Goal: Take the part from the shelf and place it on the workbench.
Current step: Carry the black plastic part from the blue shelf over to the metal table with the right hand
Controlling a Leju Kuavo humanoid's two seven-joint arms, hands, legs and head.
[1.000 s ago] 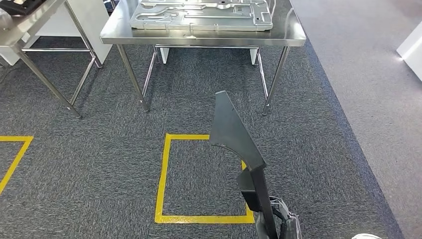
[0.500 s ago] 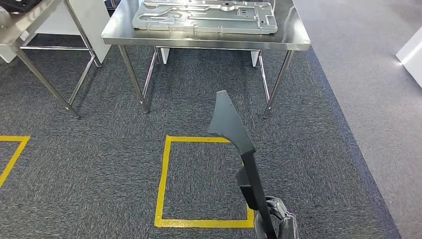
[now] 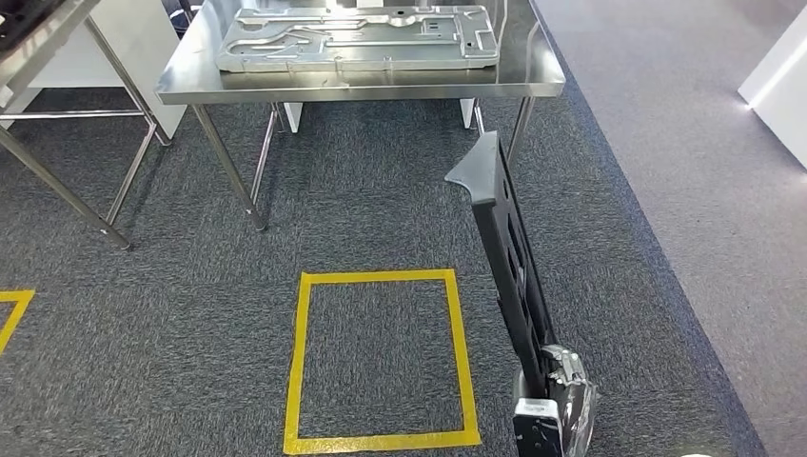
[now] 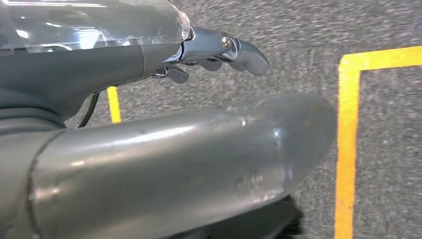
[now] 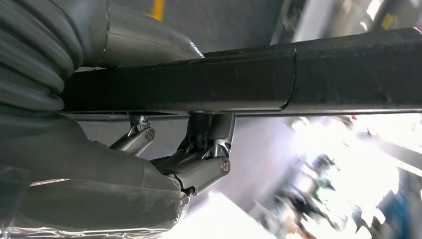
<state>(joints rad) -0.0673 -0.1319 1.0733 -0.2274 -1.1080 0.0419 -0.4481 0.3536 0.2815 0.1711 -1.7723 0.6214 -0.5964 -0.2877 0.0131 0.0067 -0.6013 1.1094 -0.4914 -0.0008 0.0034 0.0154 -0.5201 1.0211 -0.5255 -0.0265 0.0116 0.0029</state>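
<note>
The right hand (image 3: 557, 405) grips a long, flat, black plastic part (image 3: 504, 248) by its lower end, upright before the shiny steel workbench (image 3: 381, 81). The left hand (image 4: 219, 50) hangs empty, fingers loosely apart, above speckled grey carpet (image 3: 171, 286).

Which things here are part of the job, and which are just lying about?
Job: black part, held by right hand; steel workbench ahead.

Lying about: grey metal panel on the workbench, second steel table, yellow floor square.
</note>
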